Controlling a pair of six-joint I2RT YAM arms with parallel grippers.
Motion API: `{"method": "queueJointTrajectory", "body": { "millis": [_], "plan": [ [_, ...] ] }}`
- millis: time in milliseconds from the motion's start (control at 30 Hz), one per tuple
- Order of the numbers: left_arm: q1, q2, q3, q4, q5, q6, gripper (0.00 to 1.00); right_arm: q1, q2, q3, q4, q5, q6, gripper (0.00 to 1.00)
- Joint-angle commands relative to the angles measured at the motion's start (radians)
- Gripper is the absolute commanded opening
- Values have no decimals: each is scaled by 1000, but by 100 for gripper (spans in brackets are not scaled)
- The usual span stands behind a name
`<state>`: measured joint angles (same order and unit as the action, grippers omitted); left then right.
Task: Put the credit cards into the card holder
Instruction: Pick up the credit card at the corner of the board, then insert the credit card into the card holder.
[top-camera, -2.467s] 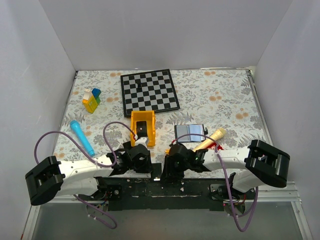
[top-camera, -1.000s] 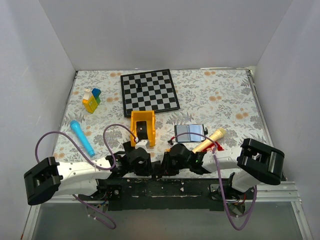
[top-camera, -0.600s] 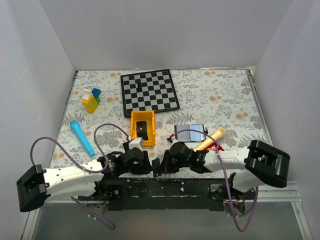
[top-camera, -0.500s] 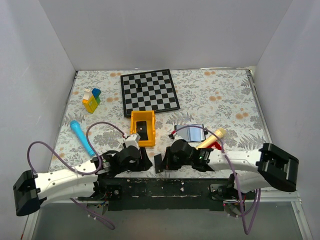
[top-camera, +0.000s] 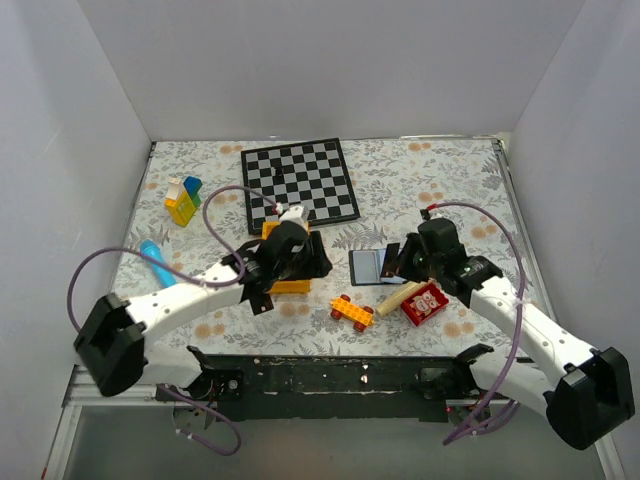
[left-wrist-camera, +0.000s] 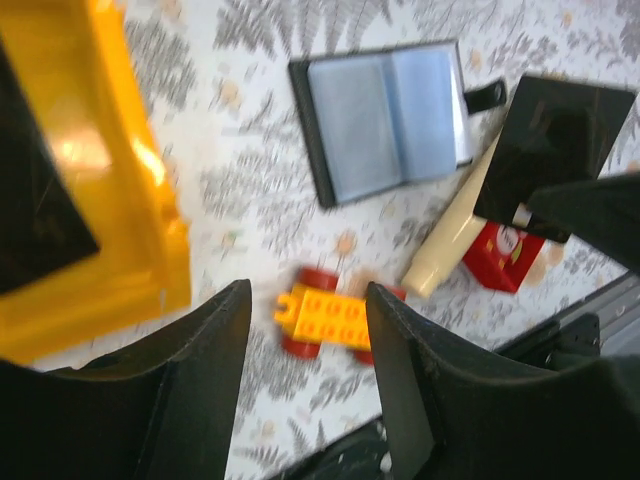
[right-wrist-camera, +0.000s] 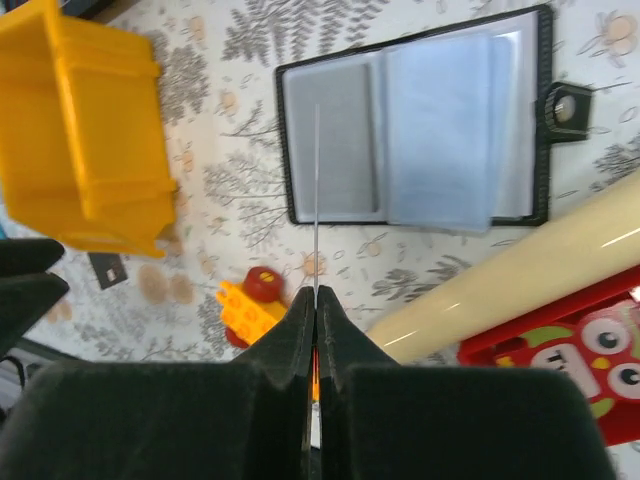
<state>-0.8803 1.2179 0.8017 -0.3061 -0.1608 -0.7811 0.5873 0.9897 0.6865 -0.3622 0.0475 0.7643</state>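
The card holder lies open on the table, blue-grey pockets up and snap tab to the right. My right gripper is shut on one thin black credit card. It holds the card on edge well above the holder. Another black card lies inside the yellow bin. My left gripper hovers open beside that bin with nothing between its fingers.
A yellow-and-red brick car, a cream cylinder and a red box lie just in front of the holder. A chessboard sits at the back. Coloured blocks and a blue marker are at the left.
At the near edge the left gripper let go of the card and the right gripper shut on it. Both arms then swung out over the table, the right to the holder, the left to the bin.
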Motion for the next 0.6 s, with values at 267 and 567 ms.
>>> {"method": "queueJointTrajectory", "body": {
  "millis": [267, 567],
  "plan": [
    [78, 488, 441, 47, 231, 226, 43, -234, 256, 154, -8, -308, -278, 1],
    [104, 621, 507, 45, 294, 212, 29, -251, 392, 153, 100, -393, -402, 1]
  ]
}}
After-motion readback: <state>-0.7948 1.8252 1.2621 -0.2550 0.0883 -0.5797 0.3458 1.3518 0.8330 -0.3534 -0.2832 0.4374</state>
